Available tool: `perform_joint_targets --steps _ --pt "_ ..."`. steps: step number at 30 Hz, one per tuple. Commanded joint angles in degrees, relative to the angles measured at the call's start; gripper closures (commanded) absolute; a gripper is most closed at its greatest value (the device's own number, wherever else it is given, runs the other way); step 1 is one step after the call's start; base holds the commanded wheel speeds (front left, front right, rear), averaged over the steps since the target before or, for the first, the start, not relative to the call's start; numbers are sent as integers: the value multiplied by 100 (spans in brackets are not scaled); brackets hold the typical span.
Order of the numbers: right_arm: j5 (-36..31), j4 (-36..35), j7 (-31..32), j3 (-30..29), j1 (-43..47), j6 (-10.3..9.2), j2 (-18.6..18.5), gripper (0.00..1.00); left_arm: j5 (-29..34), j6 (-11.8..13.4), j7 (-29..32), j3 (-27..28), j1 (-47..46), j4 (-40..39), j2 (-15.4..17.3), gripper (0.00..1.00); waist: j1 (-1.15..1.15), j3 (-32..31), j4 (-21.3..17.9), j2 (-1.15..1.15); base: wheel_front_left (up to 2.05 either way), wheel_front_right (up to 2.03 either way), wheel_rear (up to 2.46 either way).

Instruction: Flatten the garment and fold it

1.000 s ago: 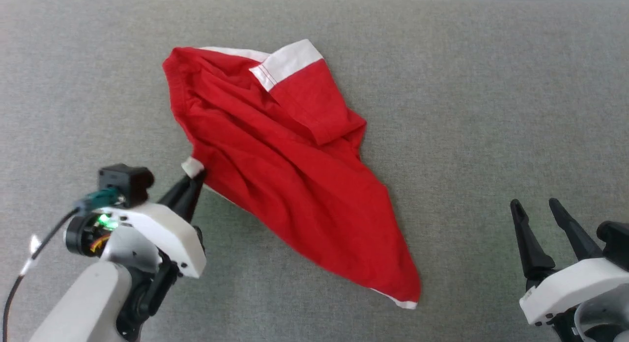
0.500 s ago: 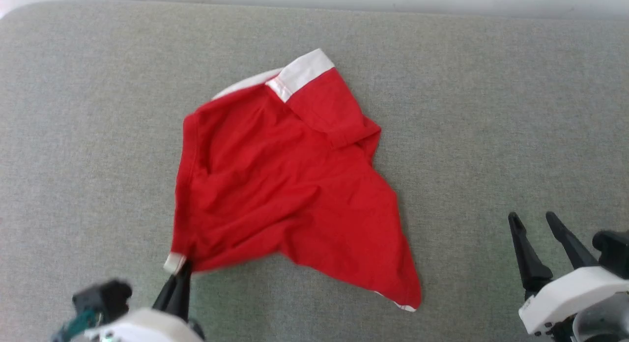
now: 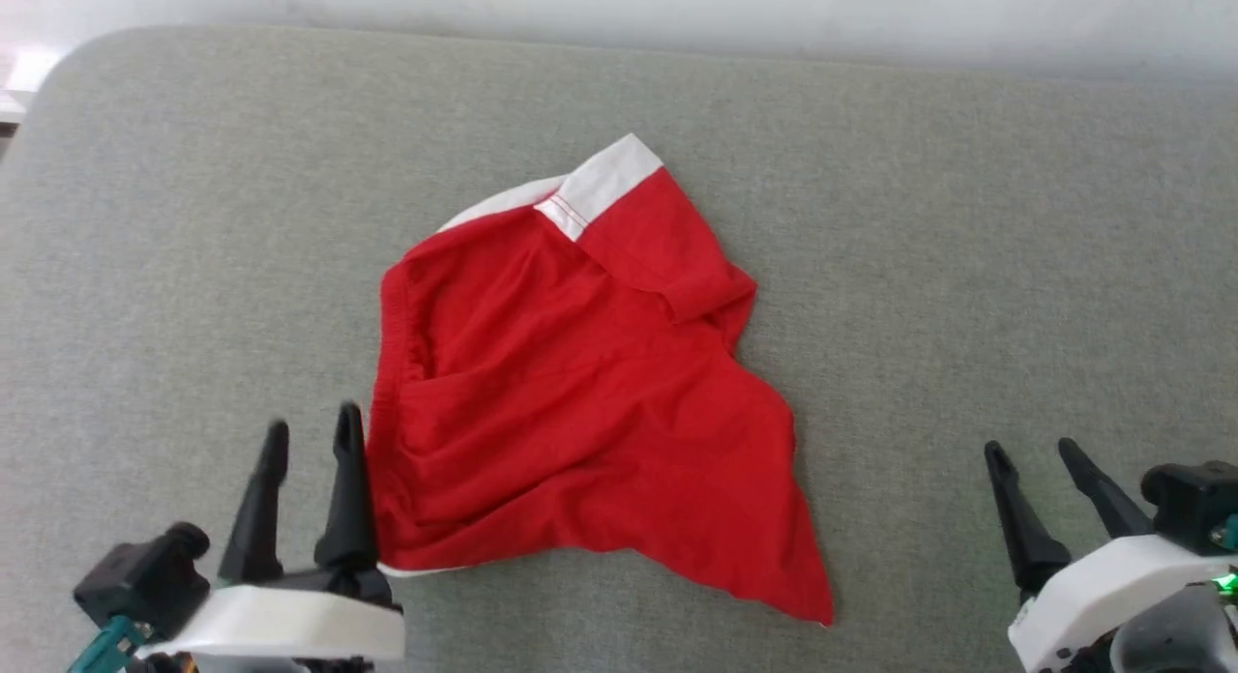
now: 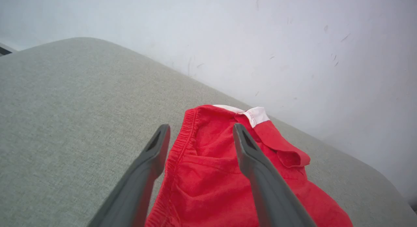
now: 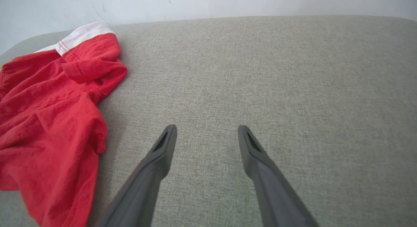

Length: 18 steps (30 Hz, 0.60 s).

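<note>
The red shorts [image 3: 580,412] lie crumpled in the middle of the grey cushion, a white hem band [image 3: 604,182] turned up at the far end and a point of cloth reaching toward the near right. No print shows. My left gripper [image 3: 311,436] stands open at the garment's near-left edge, beside the elastic waistband [image 4: 177,152], with nothing between its fingers. In the left wrist view the shorts [image 4: 228,174] lie under and beyond the left gripper [image 4: 200,132]. My right gripper [image 3: 1030,453] is open over bare cushion, well right of the shorts [image 5: 49,122]; the right gripper [image 5: 207,130] holds nothing.
The grey fabric cushion [image 3: 967,267] has a rounded far-left corner and ends at a pale wall [image 3: 677,15] behind it. Bare cushion stretches to the right of the garment [image 5: 277,83] and to its left [image 4: 65,99].
My left gripper dragged the waistband corner toward me, then opened and let it go. The shorts now lie lower and more spread. The head view tilted, showing more wall.
</note>
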Motion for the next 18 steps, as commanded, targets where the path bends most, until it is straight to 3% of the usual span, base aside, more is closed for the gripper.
perform_joint_targets --steps 1,8,18 --pt "-59 -46 25 38 7 -5 17 0 105 -57 -65 42 -100 -51 -37 0 0 -74 78 -1 0 0 0" --pt "-464 74 427 666 -239 -5 -46 0 766 -285 -194 86 -184 -23 -412 0 0 -154 226 -1 0 0 0" --pt "-512 1102 549 1734 -778 -5 -460 0 1103 -674 -198 33 -201 341 -793 0 0 -154 622 -1 0 0 0"
